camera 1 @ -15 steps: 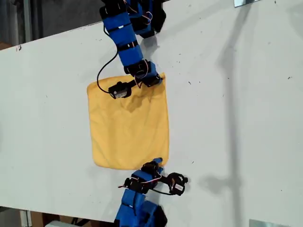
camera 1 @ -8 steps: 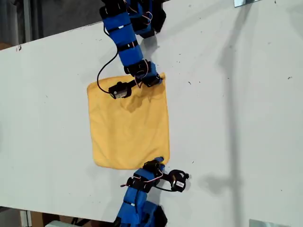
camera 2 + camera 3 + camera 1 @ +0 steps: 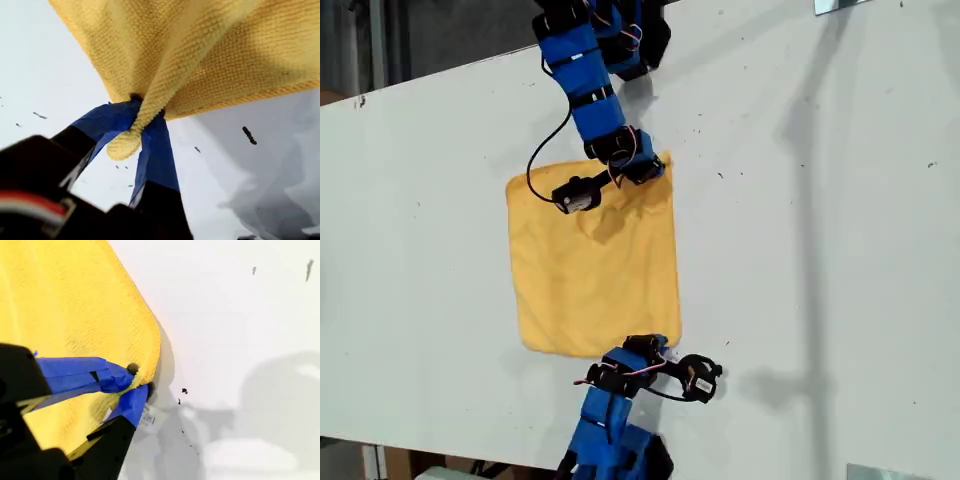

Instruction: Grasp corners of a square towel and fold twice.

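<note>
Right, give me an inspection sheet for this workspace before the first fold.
Surface: white table, a few dark specks.
Job's things: the square towel lies mostly flat, creased near the upper corner in the exterior view; a white tag shows by one corner.
Clutter: nothing seen.
Grippers: my first gripper is shut on a bunched, raised corner; my second gripper is shut on a corner edge lying low.
Cables: a black cable loops over the towel's upper edge in the exterior view.
Surroundings: metal bracket at the exterior view's top edge.
</note>
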